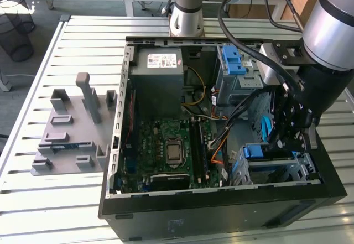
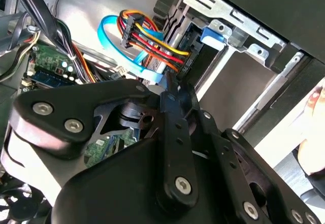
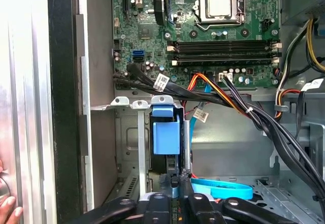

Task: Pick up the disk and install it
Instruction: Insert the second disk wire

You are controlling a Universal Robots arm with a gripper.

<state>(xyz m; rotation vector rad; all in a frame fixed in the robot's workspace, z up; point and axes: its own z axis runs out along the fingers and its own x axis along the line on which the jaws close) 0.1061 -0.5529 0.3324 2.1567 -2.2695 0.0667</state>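
We find the disk standing partly seated in its bay; the gripper is clenched on its edge.

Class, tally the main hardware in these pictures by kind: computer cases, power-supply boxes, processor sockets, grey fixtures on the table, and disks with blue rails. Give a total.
Computer case: 1
Power-supply box: 1
Processor socket: 1
Grey fixture: 1
Disk: 1
Total: 5
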